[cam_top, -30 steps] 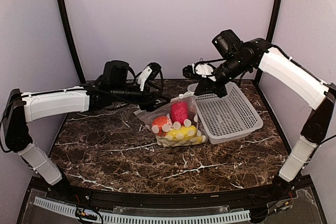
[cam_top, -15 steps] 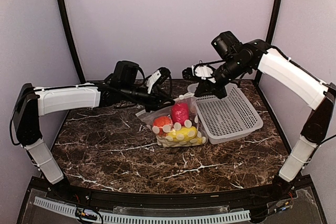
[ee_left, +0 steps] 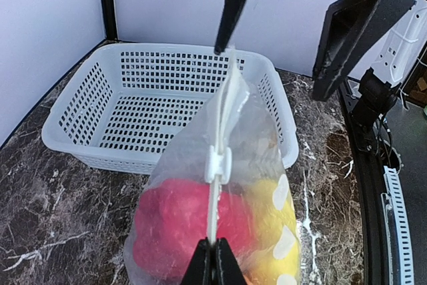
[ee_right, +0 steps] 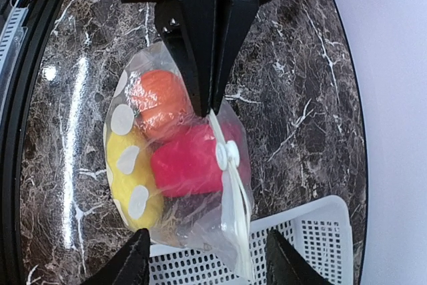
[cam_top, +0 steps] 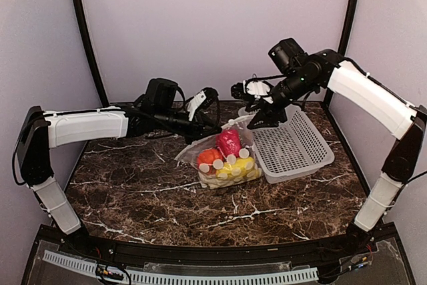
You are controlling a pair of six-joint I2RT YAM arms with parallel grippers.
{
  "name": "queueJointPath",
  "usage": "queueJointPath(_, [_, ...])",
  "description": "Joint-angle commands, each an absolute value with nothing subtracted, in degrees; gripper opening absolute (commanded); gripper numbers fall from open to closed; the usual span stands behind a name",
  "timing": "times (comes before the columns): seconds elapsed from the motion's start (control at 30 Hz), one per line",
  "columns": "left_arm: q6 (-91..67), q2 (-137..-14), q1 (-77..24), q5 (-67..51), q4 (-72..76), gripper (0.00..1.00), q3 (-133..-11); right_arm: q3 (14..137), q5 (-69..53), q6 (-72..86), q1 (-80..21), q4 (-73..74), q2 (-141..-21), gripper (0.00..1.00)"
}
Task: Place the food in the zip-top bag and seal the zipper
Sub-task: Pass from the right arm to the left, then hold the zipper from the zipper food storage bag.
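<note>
The zip-top bag [cam_top: 223, 158] is clear with white dots and stands on the table against the basket. The food inside shows as a red pepper [cam_top: 229, 141], an orange-red round one [ee_right: 157, 101] and a yellow oblong [ee_right: 130, 178]. The zipper [ee_left: 225, 105] runs along the bag's top edge, with its white slider [ee_left: 218, 163] near the left gripper's end. My left gripper [ee_left: 215, 248] is shut on the near end of the zipper. My right gripper [ee_right: 207, 231] is open, its fingers either side of the zipper's far end, and neither fingertip [ee_left: 220, 46] touches that end.
A white mesh basket [cam_top: 297, 148] stands right of the bag, with nothing in it. Purple walls and black posts close in the back and sides. The dark marble table [cam_top: 133, 185] extends left of and in front of the bag.
My left gripper came in from the left and shut on the zipper's end. My right gripper opened and let go of the bag's far end, and the bag shifted slightly.
</note>
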State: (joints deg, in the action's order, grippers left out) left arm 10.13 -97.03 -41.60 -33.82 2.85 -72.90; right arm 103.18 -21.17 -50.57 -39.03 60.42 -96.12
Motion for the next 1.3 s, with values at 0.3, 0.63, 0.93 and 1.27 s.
queueJointPath(0.3, [19.0,-91.1,-49.1,-22.1,-3.3,0.01,-73.6,115.3,-30.8,-44.5,-39.6,67.0,-106.6,0.59])
queueJointPath(0.63, [18.7,-89.9,-50.0,-19.2,-2.3,0.01,-71.6,114.2,-34.3,-45.7,-39.5,69.7,-104.1,0.57])
queueJointPath(0.93, [17.9,-89.8,-50.1,-18.8,-1.1,0.01,-70.5,110.6,-33.6,-44.7,-39.6,69.1,-102.5,0.51])
queueJointPath(1.27, [17.4,-89.2,-50.1,-18.8,-0.2,0.01,-69.8,108.5,-32.0,-44.3,-39.7,66.7,-103.1,0.43])
